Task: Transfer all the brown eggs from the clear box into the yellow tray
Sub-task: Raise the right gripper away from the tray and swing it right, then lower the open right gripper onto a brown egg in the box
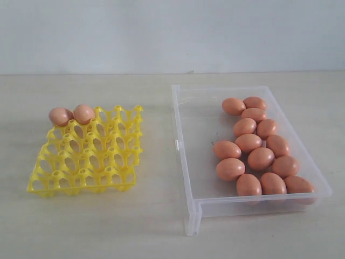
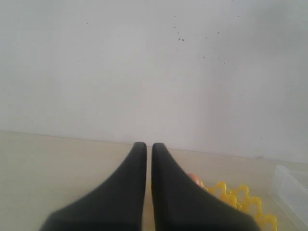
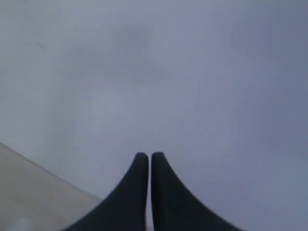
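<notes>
eggs (image 1: 261,158) in clear box (image 1: 198,141) lie sideways, long axes mixed; left tool (image 2: 149,145) and right tool (image 3: 149,155) clenched empty.

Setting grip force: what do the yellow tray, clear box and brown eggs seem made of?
Yellow tray: moulded plastic, slightly glossy; uniform bright colour, thin open lattice. Clear box: hard transparent plastic; the table shows through its floor and walls. Brown eggs: smooth matte shell, very uniform; real or imitation, cannot tell.

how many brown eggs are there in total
16. Two orange-brown oval eggs sit at the far left corner of the yellow plastic egg tray; fourteen lie clustered in the right half of the transparent rectangular plastic box. None seems hidden.
</notes>
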You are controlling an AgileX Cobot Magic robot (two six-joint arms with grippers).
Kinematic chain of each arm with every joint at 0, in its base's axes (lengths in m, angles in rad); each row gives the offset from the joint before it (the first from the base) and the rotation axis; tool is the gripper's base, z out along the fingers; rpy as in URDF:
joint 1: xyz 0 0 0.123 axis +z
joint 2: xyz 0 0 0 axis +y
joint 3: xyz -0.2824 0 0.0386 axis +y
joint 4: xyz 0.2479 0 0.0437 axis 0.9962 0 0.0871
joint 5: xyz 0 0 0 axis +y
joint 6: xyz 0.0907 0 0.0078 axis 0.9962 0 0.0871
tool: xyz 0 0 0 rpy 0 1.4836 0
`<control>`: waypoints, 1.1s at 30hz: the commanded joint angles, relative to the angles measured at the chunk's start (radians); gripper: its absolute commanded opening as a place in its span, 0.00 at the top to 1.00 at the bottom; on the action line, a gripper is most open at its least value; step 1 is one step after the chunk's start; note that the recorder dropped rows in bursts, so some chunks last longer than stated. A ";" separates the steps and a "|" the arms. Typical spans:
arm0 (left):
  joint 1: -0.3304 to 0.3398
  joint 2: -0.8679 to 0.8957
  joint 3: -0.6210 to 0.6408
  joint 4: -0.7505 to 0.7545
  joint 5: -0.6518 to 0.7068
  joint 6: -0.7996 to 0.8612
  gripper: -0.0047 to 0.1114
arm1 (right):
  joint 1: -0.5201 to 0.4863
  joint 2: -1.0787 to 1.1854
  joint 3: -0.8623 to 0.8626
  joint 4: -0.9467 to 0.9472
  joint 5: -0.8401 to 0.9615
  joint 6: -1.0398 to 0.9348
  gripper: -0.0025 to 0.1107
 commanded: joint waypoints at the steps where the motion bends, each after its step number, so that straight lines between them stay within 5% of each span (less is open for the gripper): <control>1: -0.004 -0.002 -0.003 0.003 -0.004 0.004 0.93 | 0.015 -0.059 0.041 0.139 0.557 -0.019 0.98; 4: -0.004 -0.002 -0.003 0.003 -0.013 0.004 0.93 | 0.074 -0.076 0.075 0.370 0.590 -0.179 0.98; 10: -0.005 -0.002 -0.003 0.003 -0.028 0.004 0.93 | 0.270 -0.020 0.069 1.070 0.762 -1.034 0.98; 13: -0.005 -0.002 -0.003 0.003 -0.028 0.004 0.93 | 0.286 0.075 -0.004 1.327 0.927 -1.288 0.98; 24: -0.005 -0.002 -0.003 0.003 -0.031 0.004 0.93 | 0.286 0.410 -0.328 1.170 1.218 -1.376 0.94; 28: -0.005 -0.002 -0.003 0.003 -0.031 0.008 0.93 | 0.286 0.475 -0.335 1.182 1.201 -1.521 0.73; 33: -0.005 -0.002 -0.003 0.003 -0.031 0.011 0.93 | 0.286 0.567 -0.337 1.166 1.066 -1.468 0.46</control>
